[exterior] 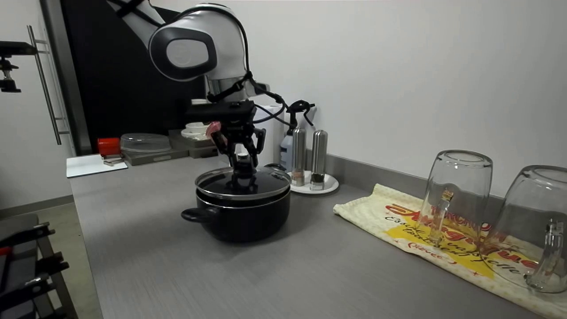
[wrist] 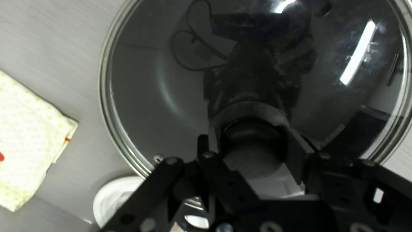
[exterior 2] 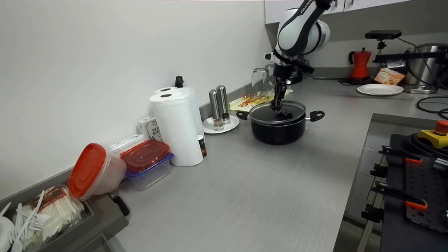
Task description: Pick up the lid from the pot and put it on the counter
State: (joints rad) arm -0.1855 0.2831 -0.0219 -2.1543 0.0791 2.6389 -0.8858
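The black pot with two side handles stands on the grey counter; it also shows in an exterior view. Its glass lid with a metal rim is over the pot's opening, and a thin dark band between lid rim and pot rim suggests it is slightly raised. The lid also shows in an exterior view and fills much of the wrist view. My gripper points down at the lid's centre, shut on the round black knob, which is mostly hidden in both exterior views.
A white plate with two metal grinders stands behind the pot by the wall. A yellow-white towel bears two upturned glass mugs. Paper towel rolls and plastic containers stand along the wall. The counter's edge borders the aisle.
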